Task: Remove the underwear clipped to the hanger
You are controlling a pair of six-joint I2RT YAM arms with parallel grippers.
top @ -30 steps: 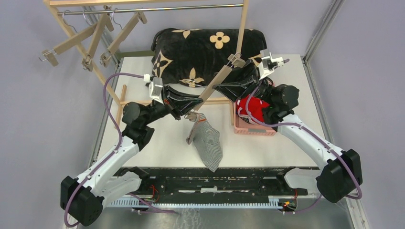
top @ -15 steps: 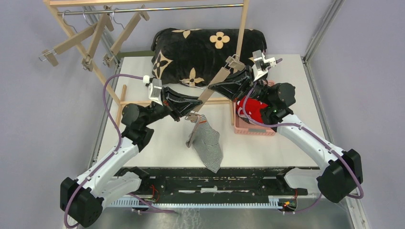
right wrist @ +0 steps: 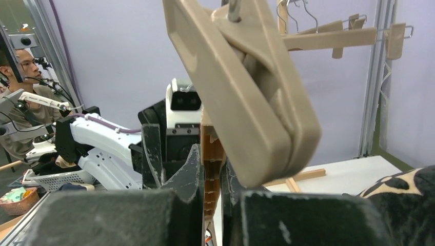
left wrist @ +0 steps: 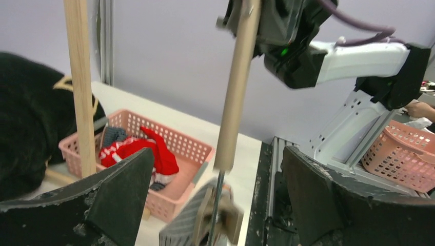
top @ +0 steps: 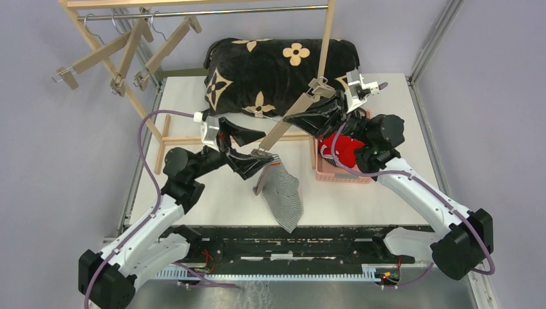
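A tan wooden hanger [top: 290, 116] slants across the middle of the top view. My right gripper [top: 297, 117] is shut on its bar, and the right wrist view shows the bar pinched between the fingers of the right gripper [right wrist: 211, 159], under the upper clip [right wrist: 246, 92]. Grey-and-white pinstriped underwear [top: 283, 196] hangs at the lower clip [top: 261, 154]. My left gripper [top: 265, 149] stands open around that clip. In the left wrist view the left gripper [left wrist: 218, 154] has wide jaws either side of the bar [left wrist: 238, 87] and the blurred striped underwear [left wrist: 184, 225]. Red underwear [top: 341, 145] lies in the pink basket [top: 344, 175].
A black floral cushion [top: 277, 61] lies at the back of the table. Several empty hangers [top: 122, 55] hang on the wooden rack's rail at upper left, and a rack post [top: 327, 38] rises beside the right gripper. Another pink basket [left wrist: 405, 159] sits beyond the table.
My right gripper closed on the hanger bar. My left gripper, shut at the lower clip before, has sprung wide open and drawn slightly back. The striped underwear hangs much as before.
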